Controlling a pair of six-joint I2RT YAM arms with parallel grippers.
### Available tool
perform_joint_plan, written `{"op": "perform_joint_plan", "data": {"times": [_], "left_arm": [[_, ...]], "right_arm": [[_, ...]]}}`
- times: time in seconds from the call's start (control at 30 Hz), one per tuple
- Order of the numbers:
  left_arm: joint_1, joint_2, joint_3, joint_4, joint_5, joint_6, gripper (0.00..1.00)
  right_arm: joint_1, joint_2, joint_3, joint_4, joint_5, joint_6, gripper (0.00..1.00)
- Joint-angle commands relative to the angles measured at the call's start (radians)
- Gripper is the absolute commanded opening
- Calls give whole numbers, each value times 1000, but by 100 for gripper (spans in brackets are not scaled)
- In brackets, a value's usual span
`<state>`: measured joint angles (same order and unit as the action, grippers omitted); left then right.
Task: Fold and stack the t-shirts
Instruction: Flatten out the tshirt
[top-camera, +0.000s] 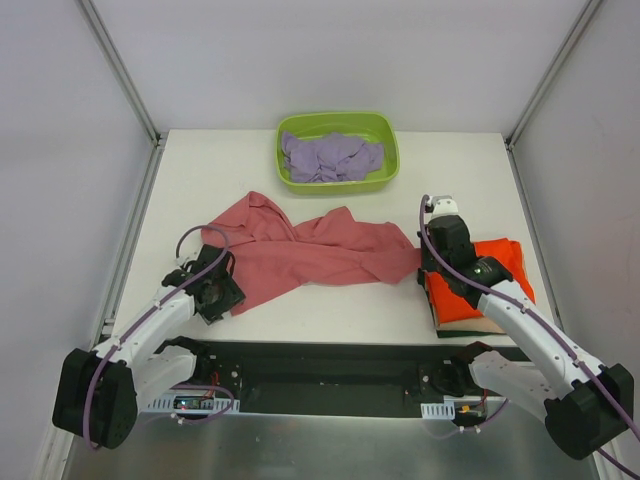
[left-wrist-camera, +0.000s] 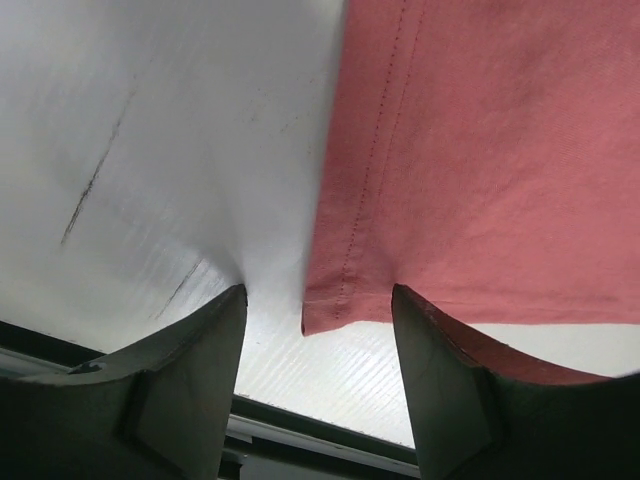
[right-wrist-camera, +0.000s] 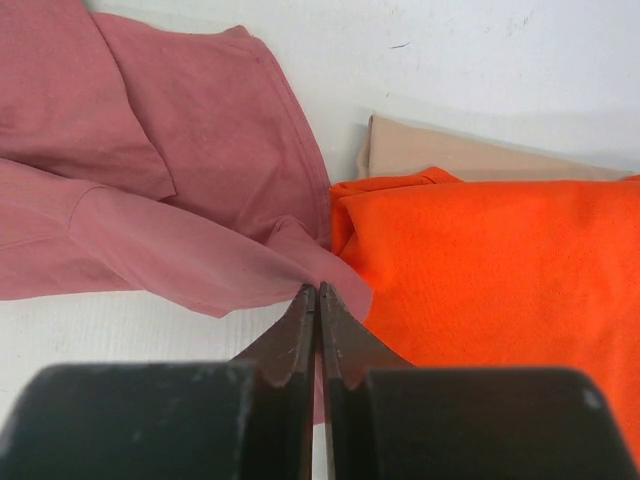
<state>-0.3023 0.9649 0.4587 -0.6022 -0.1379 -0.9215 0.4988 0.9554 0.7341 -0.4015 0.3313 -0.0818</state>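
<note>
**Near side of the tub (top-camera: 335, 187): salmon-red t-shirt (top-camera: 300, 250) laid crosswise on table (top-camera: 200, 170)**

The salmon-red t-shirt is spread, rumpled and unfolded, just on the arms' side of the lime-green tub, running from its near-left to its near-right. A hemmed corner is framed btwn the fingers of the left gripper (left-wrist-camera: 318, 292), which are held apart w/ nothing clamped. At the other end the right gripper (right-wrist-camera: 318, 290) is pressed closed, w/ a sliver of the salmon cloth pinched at the tips. An orange t-shirt (top-camera: 505, 265) is stacked on a tan t-shirt (right-wrist-camera: 450, 155), near-right of the tub, touched by the salmon cloth. A lavender t-shirt (top-camera: 330, 157) is bunched inside the tub.
</note>
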Motion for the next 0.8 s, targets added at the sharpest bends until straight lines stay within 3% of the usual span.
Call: {"op": "perform_joint_plan", "data": {"times": [0.0, 0.17, 0.33, 0.4, 0.43, 0.6, 0.77], "left_arm": [[-12, 21, -25, 8, 29, -42, 57], [-34, 55, -28, 31, 44, -40, 41], [-58, 112, -28, 56, 40, -43, 33], [-63, 129, -20, 64, 44, -39, 17], [-66, 135, -18, 64, 43, -33, 0], [-72, 91, 1, 68, 17, 3, 0], [-74, -98, 44, 68, -12, 67, 0]], "right_arm": [[-5, 8, 19, 9, 8, 16, 3], [-6, 20, 22, 9, 6, 16, 3], [-5, 16, 22, 4, 9, 16, 3], [-5, 14, 22, 6, 9, 16, 3], [-5, 14, 22, 4, 9, 17, 3], [-5, 16, 22, 4, 20, 14, 3], [-5, 3, 40, 3, 5, 4, 3]]}}
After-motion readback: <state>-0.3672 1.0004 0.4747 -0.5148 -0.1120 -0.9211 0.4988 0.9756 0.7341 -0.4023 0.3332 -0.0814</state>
